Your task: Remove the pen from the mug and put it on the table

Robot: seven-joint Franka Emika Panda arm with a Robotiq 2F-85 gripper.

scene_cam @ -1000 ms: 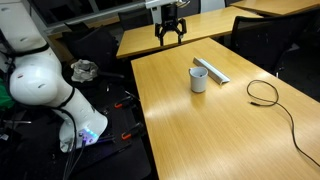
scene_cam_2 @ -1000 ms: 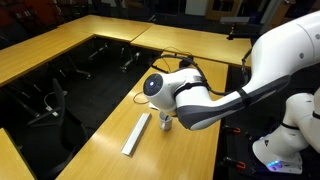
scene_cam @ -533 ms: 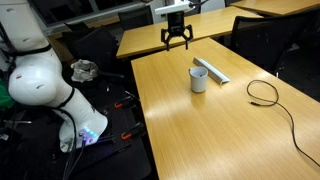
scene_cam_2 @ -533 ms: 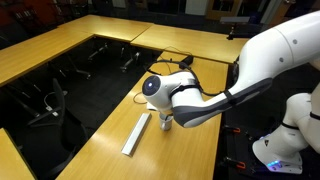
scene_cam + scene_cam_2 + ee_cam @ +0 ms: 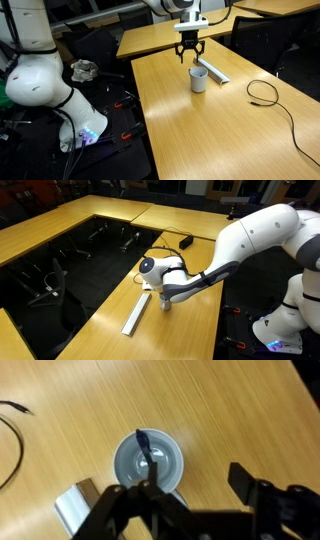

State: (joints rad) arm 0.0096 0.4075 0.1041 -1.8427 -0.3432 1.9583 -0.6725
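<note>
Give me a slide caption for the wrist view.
Open gripper hovers above the white mug, dark pen leaning inside, on the wooden table.

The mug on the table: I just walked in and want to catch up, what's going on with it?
The robot arm's gripper hangs above the white mug, jaws open, holding nothing. In the wrist view the dark pen is inside the mug, leaning against its wall, so it is not yet taken out. The mug stands on the wooden table beside a long white bar, with a black cable further off.
</note>
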